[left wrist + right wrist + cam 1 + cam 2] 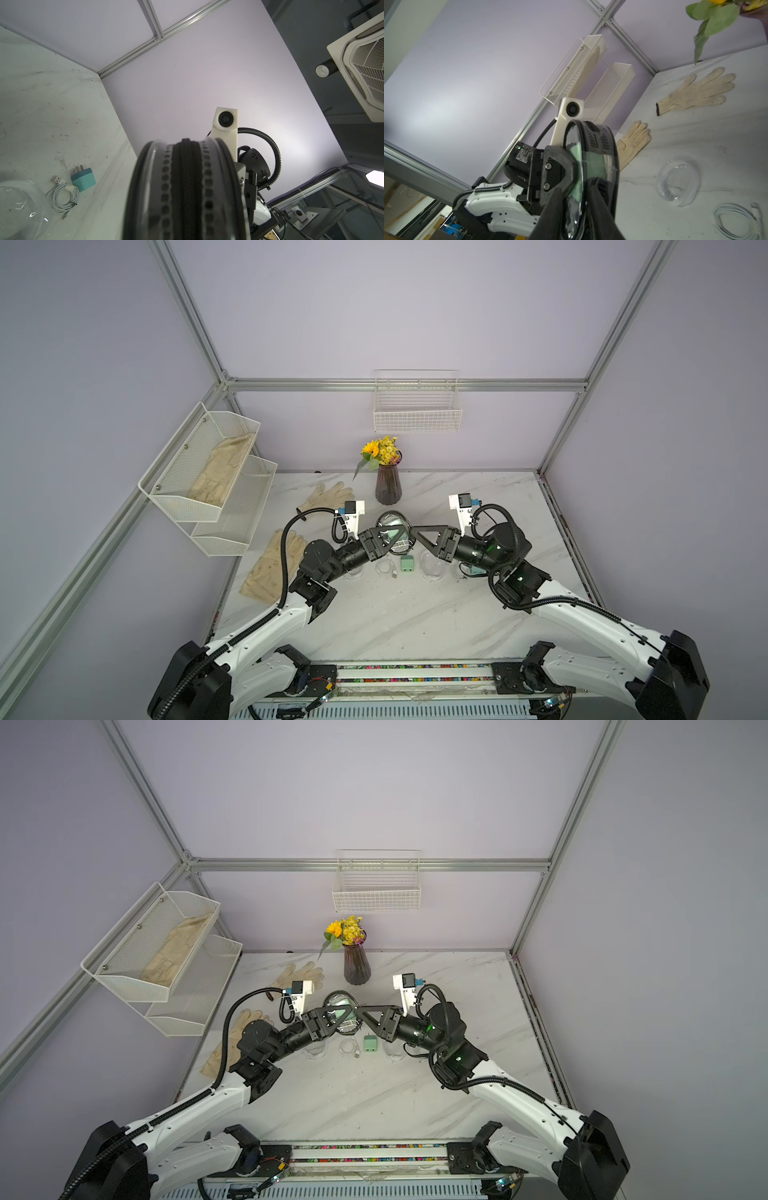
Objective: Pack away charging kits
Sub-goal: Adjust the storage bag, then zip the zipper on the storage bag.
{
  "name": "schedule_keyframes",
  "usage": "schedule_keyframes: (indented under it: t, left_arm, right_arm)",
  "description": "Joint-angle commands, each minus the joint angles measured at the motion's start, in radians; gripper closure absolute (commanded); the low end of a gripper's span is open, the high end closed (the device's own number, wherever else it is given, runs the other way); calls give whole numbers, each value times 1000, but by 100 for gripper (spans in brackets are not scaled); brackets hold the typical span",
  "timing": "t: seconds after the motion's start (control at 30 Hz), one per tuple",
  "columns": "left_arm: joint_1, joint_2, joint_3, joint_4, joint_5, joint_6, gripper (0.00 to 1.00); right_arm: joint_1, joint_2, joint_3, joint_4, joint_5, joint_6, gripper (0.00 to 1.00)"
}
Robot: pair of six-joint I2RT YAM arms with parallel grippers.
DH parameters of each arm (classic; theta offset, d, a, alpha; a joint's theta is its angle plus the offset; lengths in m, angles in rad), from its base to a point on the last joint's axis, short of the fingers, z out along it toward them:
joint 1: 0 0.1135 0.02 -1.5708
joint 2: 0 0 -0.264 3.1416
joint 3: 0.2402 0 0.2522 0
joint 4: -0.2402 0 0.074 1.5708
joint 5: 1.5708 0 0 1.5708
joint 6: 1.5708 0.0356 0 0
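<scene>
A black-rimmed clear case (392,520) (338,999) with a mint-green charger inside hangs above the table between both arms. My left gripper (397,536) is shut across its two faces; in the left wrist view the case (187,187) hides the fingers. My right gripper (579,207) straddles the case's rim (593,166) with its fingers slightly apart. On the table lie a mint-green charger (407,563), a coiled white cable (386,566) and a clear case (432,568). A light blue charger (83,179), another cable (62,196) and a clear case (18,205) lie under the right arm.
Cream gloves (328,495) (274,564) lie at the table's left. A dark vase of flowers (387,485) stands just behind the grippers. Two mesh racks (208,472) hang on the left wall, one holding a glove. A wire basket (417,410) hangs on the back wall.
</scene>
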Motion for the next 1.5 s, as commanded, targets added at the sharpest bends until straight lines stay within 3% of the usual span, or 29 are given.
schedule_keyframes:
  t: [0.0,0.13,0.2,0.37,0.77,1.47]
  left_arm:
    - [55,-18,22,46,55,-129,73]
    - [80,1,64,7,134,-186,71]
    - [85,9,89,-29,168,-192,70]
    - [91,15,113,-27,196,-238,68]
    - [105,-9,141,-122,209,-235,68]
    - [108,-1,153,-102,229,-259,68]
  right_arm:
    - [11,-49,105,-290,46,-230,70]
    - [67,-15,197,-466,132,-407,71]
    - [149,12,240,-518,226,-487,71]
    - [257,97,306,-596,383,-601,71]
    - [259,17,254,-588,442,-641,59]
    - [259,73,231,-548,457,-702,63]
